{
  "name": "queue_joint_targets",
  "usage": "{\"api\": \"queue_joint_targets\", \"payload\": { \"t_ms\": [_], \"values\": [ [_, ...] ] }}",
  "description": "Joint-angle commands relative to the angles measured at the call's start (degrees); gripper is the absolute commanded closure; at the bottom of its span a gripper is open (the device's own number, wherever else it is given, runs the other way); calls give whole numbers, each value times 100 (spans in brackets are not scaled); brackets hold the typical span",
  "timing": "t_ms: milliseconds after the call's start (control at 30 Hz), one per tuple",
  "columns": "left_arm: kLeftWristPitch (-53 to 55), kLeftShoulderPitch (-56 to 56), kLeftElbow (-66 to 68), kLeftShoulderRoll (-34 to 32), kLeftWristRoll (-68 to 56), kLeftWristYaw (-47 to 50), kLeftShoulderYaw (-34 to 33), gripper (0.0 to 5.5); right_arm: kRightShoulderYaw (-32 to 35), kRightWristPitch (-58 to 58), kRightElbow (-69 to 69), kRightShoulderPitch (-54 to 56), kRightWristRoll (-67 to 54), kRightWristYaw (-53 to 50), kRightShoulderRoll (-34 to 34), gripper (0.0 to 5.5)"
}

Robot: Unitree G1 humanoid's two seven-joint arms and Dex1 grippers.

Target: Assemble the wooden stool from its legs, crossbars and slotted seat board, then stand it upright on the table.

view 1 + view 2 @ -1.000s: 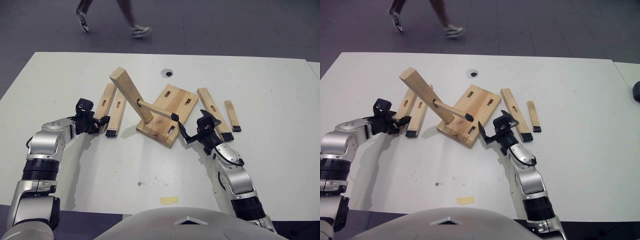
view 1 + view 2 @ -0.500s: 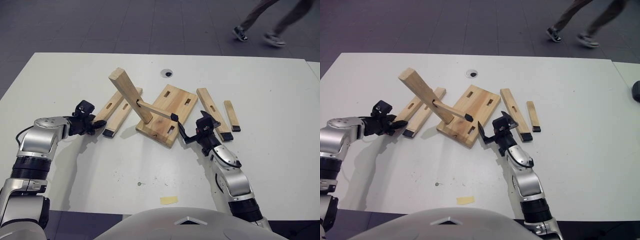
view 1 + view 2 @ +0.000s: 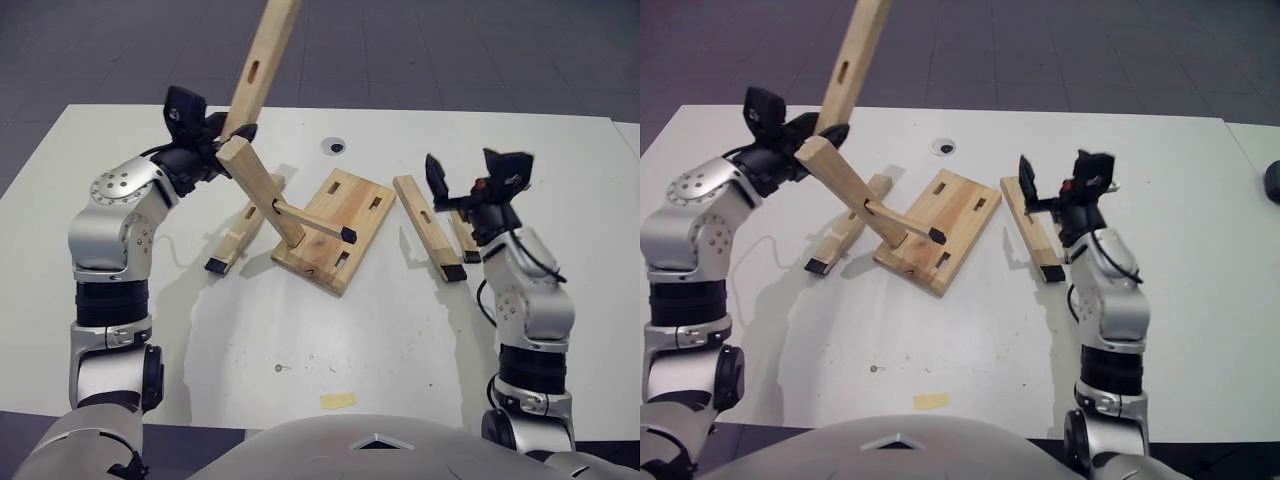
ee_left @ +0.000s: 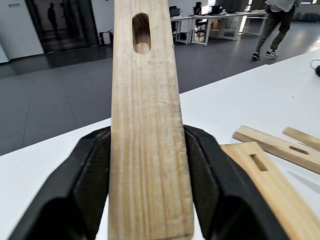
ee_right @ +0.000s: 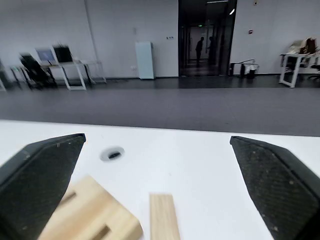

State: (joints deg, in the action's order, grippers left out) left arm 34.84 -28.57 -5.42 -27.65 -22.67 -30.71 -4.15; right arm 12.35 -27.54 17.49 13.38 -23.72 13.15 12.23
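Note:
My left gripper [image 3: 213, 133] is shut on a slotted wooden leg [image 3: 262, 62], held high and pointing steeply up over the table's back left; in the left wrist view the leg [image 4: 150, 125] sits between both fingers [image 4: 90, 185]. The slotted seat board [image 3: 348, 215] lies flat mid-table. A tilted leg [image 3: 258, 185] stands in it, and a crossbar [image 3: 312, 224] runs out of that leg's side. Another leg [image 3: 236, 232] lies left of the board. My right gripper [image 3: 470, 175] is open and raised above a lying leg [image 3: 425, 225] and a short crossbar [image 3: 466, 243].
A round cable hole [image 3: 335, 146] sits in the white table [image 3: 560, 170] behind the board. A yellow scrap [image 3: 338, 400] and a small dark speck [image 3: 279, 368] lie near the front edge. The table's front middle and right side are bare.
My left gripper has lifted one of the two left-hand legs off the table and swung it up high. My right gripper has risen and moved right, away from the seat board.

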Motion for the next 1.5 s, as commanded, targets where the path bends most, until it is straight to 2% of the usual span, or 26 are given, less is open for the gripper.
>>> {"api": "queue_joint_targets", "payload": {
  "t_ms": [33, 133, 333, 533, 867, 1200, 1300, 1433, 1500],
  "values": [
    [15, 193, -596, 85, 5, -165, 392, 343, 628, -1003, 675, 559, -2624, 74, -313, 10],
    [155, 322, -934, 150, -174, -279, 521, 343, 826, -1255, 614, 693, -3768, -217, -405, 10],
    [386, 452, -1505, 192, -708, -783, 725, 343, 928, -1402, -250, 1093, -4765, -636, -507, 10],
    [459, 351, -1610, 156, -773, -881, 800, 343, 841, -1420, -548, 1384, -5177, -965, -528, 10],
    [264, 314, -1595, -9, -629, -979, 859, 343, 634, -1516, -610, 1401, -5473, -1757, -599, 157],
    [-308, 247, -1656, -279, 94, -1099, 1103, 343, 473, -1391, -463, 1458, -5830, -2437, -864, 332],
    [-657, 236, -1565, -536, 543, -1228, 1279, 343, 416, -1293, -318, 1351, -5865, -2709, -1001, 379],
    [-791, 189, -1400, -586, 655, -1287, 1220, 343, 382, -1159, -245, 1189, -5750, -2874, -1068, 442],
    [-780, 216, -1403, -566, 619, -1321, 1201, 343, 368, -1086, -240, 1132, -5706, -2909, -1073, 445]
  ]
}}
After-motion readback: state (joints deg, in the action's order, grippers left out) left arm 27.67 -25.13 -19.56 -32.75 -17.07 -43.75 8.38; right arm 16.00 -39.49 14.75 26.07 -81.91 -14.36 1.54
